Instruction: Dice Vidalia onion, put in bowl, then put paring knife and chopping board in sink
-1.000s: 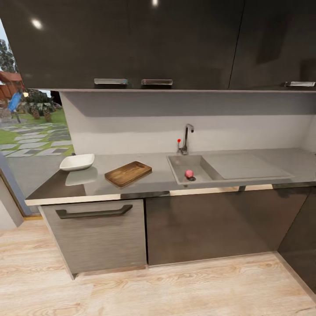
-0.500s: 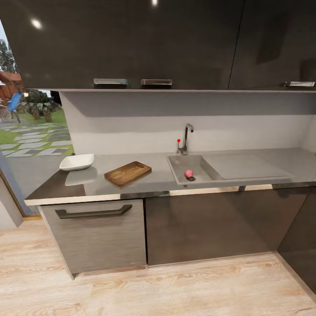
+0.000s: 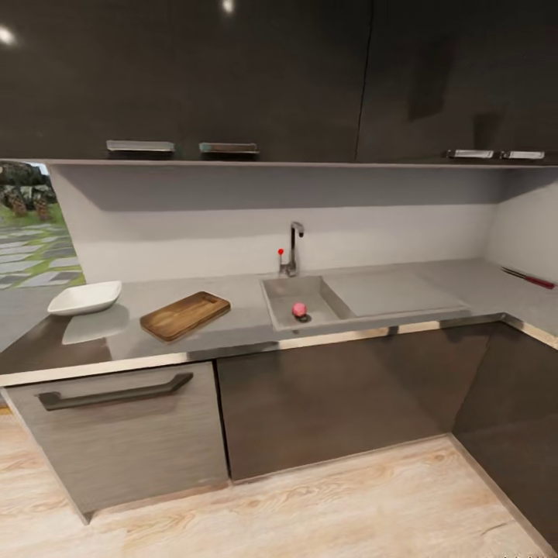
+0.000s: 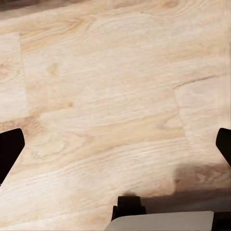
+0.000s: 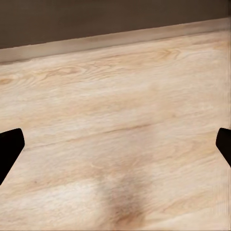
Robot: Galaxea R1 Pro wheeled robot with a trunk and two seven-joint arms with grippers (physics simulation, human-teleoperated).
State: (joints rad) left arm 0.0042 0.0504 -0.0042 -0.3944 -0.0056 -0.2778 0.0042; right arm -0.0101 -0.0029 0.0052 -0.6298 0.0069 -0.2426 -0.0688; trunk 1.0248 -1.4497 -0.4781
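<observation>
My head camera has swung to the right since a moment ago, so the whole kitchen now sits further left in my view and the corner of the counter point(image 3: 232, 329) has come into sight on the right; the things themselves lie where they were.

The Vidalia onion point(image 3: 299, 310) rests on the floor of the sink point(image 3: 280, 308), touching or just beside the round drain. The tall chrome tap point(image 3: 294, 248) stands at the basin's back edge, with its red knob point(image 3: 280, 252) beside it. Left of the sink, the chopping board point(image 3: 184, 315) lies flat at an angle, its handle hole at the end nearer the sink. Further left, apart from the board, the white bowl point(image 3: 85, 297) sits near the counter's end. The paring knife point(image 3: 528, 278) lies far to the right on the side run of counter, well apart from everything else.

My left gripper point(image 4: 115, 147) is spread wide and holds nothing, hanging over the pale wooden floor point(image 4: 106, 96). My right gripper point(image 5: 115, 144) is likewise spread and empty, over the floor near the dark cabinet base point(image 5: 96, 19).
</observation>
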